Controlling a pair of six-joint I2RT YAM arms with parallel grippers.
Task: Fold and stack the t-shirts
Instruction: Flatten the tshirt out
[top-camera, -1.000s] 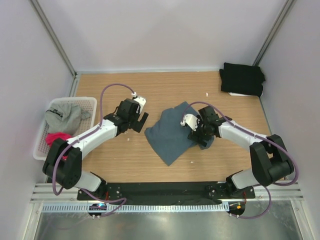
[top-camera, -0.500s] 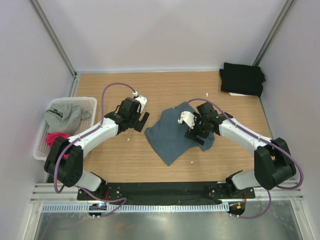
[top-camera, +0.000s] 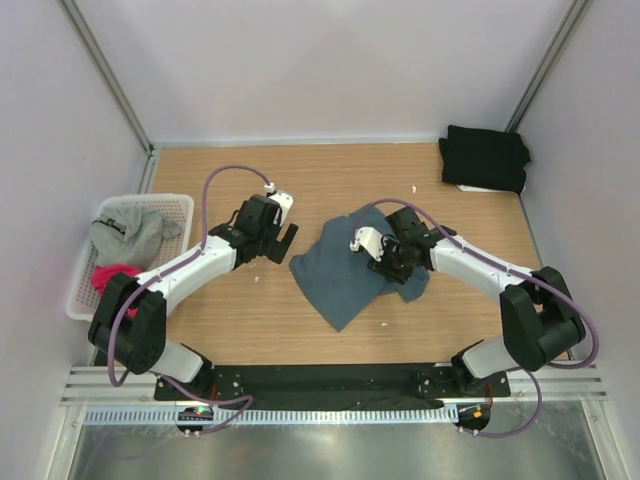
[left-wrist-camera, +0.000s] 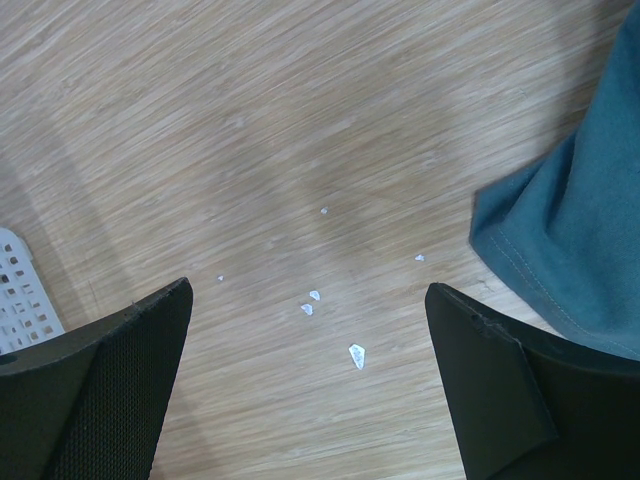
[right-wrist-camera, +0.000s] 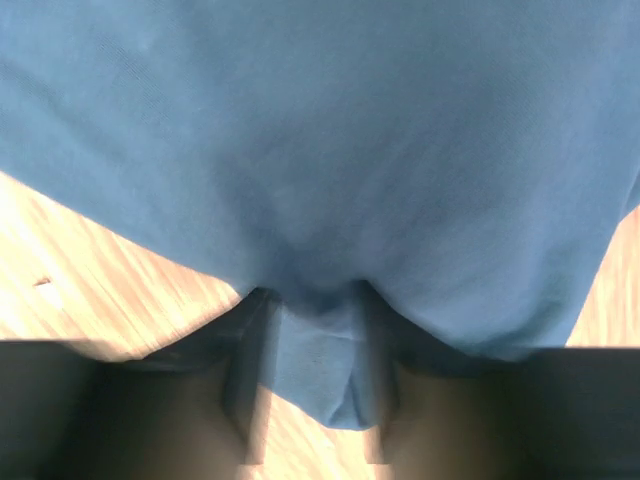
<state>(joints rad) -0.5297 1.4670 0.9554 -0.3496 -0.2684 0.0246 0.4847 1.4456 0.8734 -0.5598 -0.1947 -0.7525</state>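
White basket (top-camera: 178, 203) at the worktop's (top-camera: 220, 310) left: light grey t-shirt (top-camera: 125, 238) and pink t-shirt (top-camera: 112, 274) were contained; left claw (top-camera: 280, 246) was spread wide beside the slate blue-grey t-shirt (top-camera: 335, 275) at mid-worktop; the right claw (right-wrist-camera: 310, 295) was closing on its fold.

right gripper (right-wrist-camera: 310, 375) fingers (right-wrist-camera: 248, 385): dark, blurred; grip on the fold between them unclear
slate blue-grey t-shirt (right-wrist-camera: 320, 150): cut off ahead and on both sides of the right gripper
white basket (left-wrist-camera: 14, 290): only a corner, left of the left gripper (left-wrist-camera: 308, 300)
flecks (left-wrist-camera: 356, 354): between the left gripper's fingers, too small to identify
pink t-shirt (top-camera: 112, 274): only a bit shows beside the light grey t-shirt (top-camera: 128, 235)
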